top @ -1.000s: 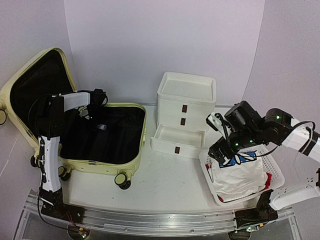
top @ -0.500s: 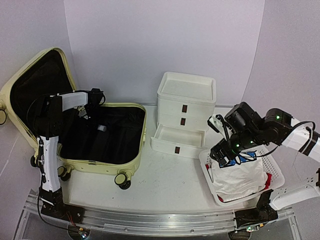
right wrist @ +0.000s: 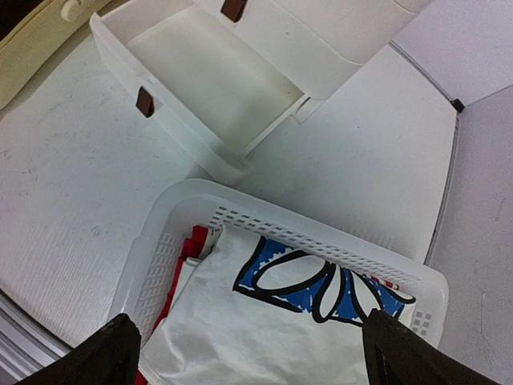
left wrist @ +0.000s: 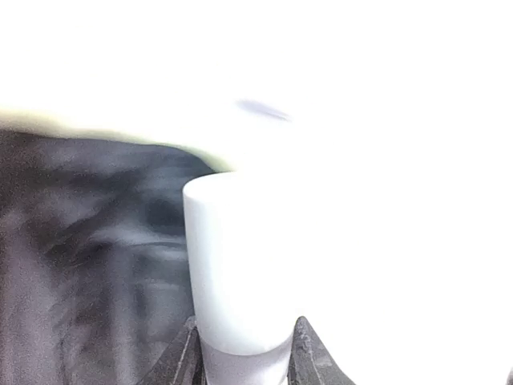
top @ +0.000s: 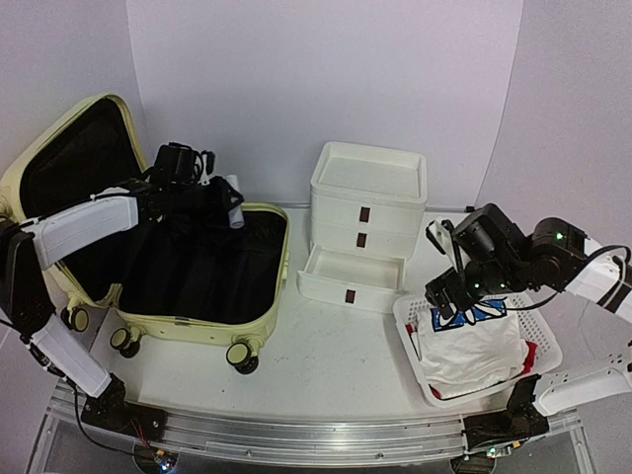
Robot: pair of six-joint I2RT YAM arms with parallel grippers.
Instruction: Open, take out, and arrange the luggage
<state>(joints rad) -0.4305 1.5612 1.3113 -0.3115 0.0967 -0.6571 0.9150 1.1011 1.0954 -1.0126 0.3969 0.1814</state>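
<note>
Beneath the left jaws' white cylinder (left wrist: 240,265) lies the open luggage (top: 197,331).

Luggage (top: 188,329): pale yellow-green shell; lining (top: 197,281) black; wheels (top: 243,356) black and cream.
Drawer box (top: 367,183): white, with small brown pulls (top: 363,214).
Basket (right wrist: 321,233): white, perforated mesh walls.
Cloth (right wrist: 232,337): white, with a blue print outlined in black.
Red fabric (right wrist: 191,255): red, at the cloth's edge.
Cylinder (left wrist: 240,265): plain white.
Bench (top: 326,360): white.
Backdrop (top: 326,69): pale lilac.

no legible text or labels anywhere, blue print (right wrist: 276,273) on white cloth (right wrist: 232,337) not readable
</note>
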